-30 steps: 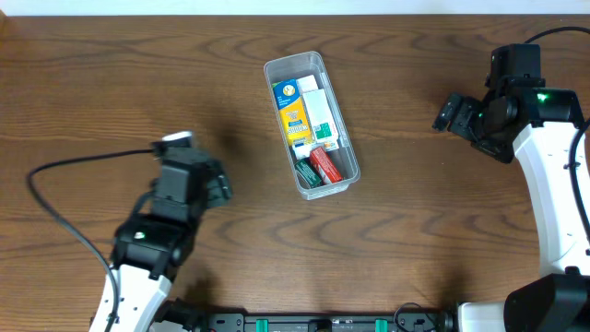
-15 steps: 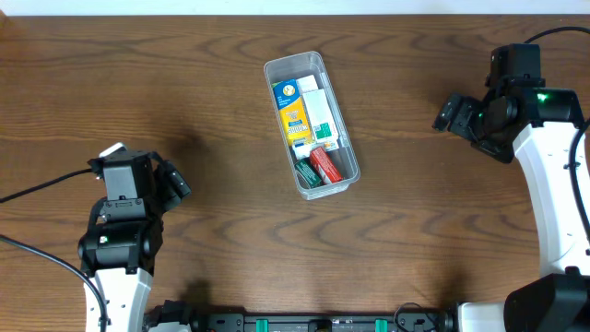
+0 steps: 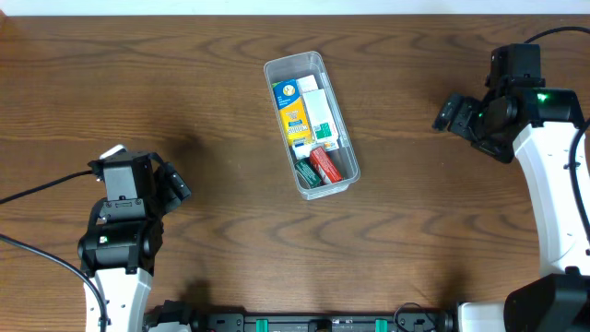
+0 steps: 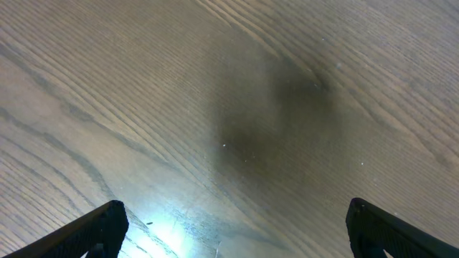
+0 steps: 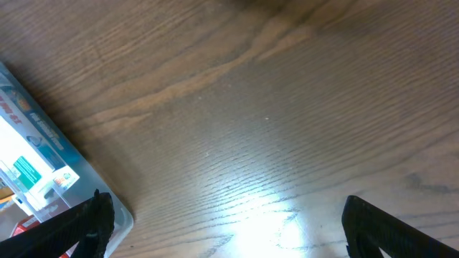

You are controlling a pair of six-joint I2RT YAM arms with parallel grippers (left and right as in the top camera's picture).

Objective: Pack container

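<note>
Left gripper [image 3: 175, 184]: jaws spread wide, nothing held, over the wooden table [image 3: 230, 92]. Right gripper [image 3: 447, 112]: likewise spread, nothing held. The container [image 3: 295, 66] sits mid-table between them, well apart from both, with small boxes [image 3: 309, 115] inside.

I observe a dark wood-grain table [image 3: 138, 83] filling my view. A bright glare [image 4: 161, 229] marks its surface. A pale strip [image 3: 277, 5] borders its far edge.
</note>
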